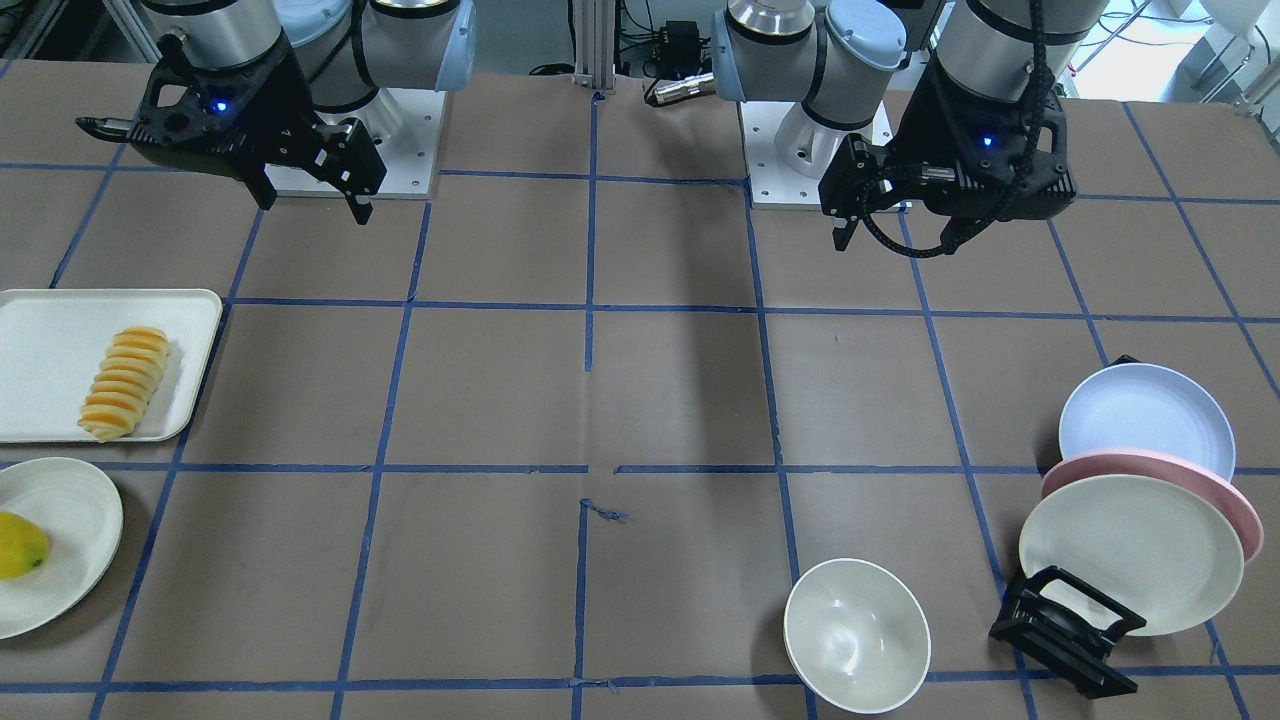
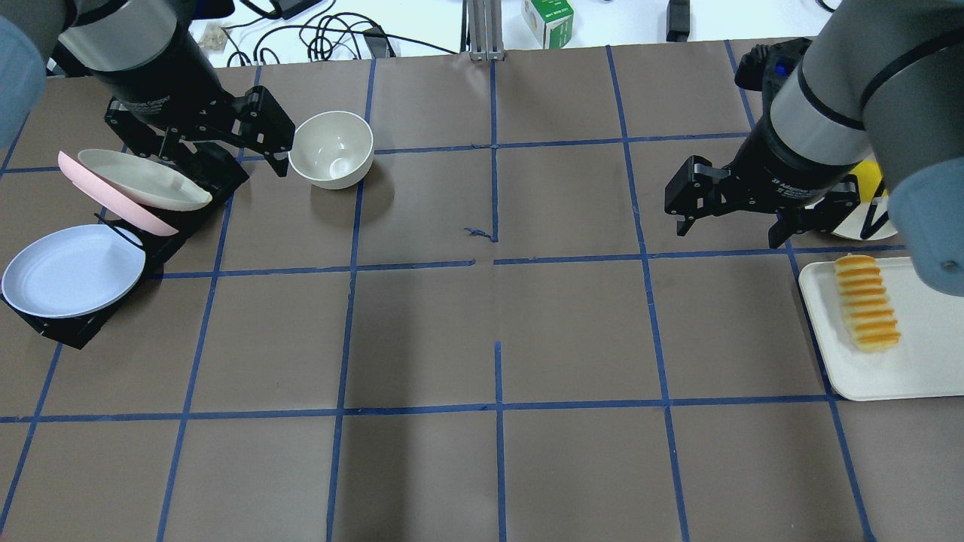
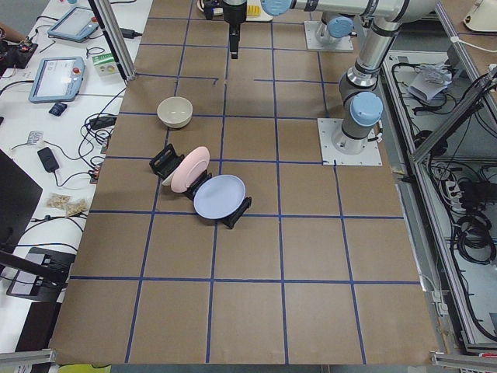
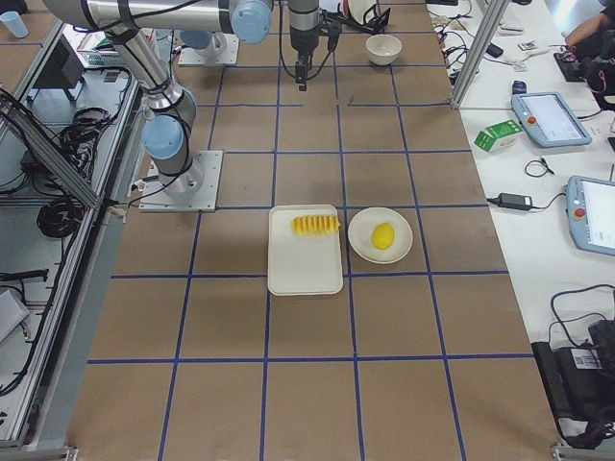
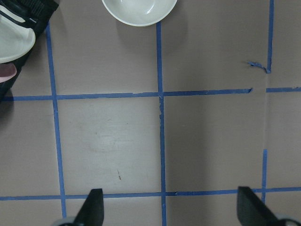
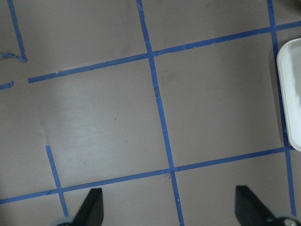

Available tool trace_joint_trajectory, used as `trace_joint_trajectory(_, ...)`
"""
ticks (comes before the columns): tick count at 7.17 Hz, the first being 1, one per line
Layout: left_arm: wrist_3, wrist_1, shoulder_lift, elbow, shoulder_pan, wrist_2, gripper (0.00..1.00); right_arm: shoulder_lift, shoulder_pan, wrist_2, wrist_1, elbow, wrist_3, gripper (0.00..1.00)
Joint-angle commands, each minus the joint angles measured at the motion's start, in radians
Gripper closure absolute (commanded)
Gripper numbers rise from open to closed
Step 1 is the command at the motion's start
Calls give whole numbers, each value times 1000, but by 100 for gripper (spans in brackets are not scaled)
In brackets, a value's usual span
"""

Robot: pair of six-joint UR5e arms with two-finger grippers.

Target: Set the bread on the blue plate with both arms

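Both my arms hang over the table, with the plate and the bread at opposite ends.
At left, the blue plate (image 2: 71, 271) leans in its black rack (image 2: 53, 327), nearest my left gripper (image 5: 171, 209), spread wide and empty. My right gripper (image 6: 169, 207), equally wide, hovers near the bread (image 2: 866, 302) on its white tray (image 2: 919, 361), likely one item per arm.

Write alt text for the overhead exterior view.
The left gripper and right gripper hang open over a brown gridded table. The bread lies on a white tray at right. The blue plate leans in a rack at far left, beside a bowl.
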State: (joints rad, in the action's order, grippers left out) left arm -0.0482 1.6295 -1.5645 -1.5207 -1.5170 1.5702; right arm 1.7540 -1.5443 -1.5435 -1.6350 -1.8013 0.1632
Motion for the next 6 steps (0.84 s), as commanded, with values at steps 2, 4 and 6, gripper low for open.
trace_joint_trajectory(2, 19, -60, -6, -87, 270, 51, 0, -1, 6, -3, -2, -18, -5, 0)
trace_joint_trajectory(4, -13, -175, -63, -124, 545, 111, 0, -4, 27, -36, -9, -35, -21, 0)
trace_joint_trajectory(6, -32, -329, -167, -188, 635, 120, 0, -11, 100, -65, -20, -61, -77, 0)
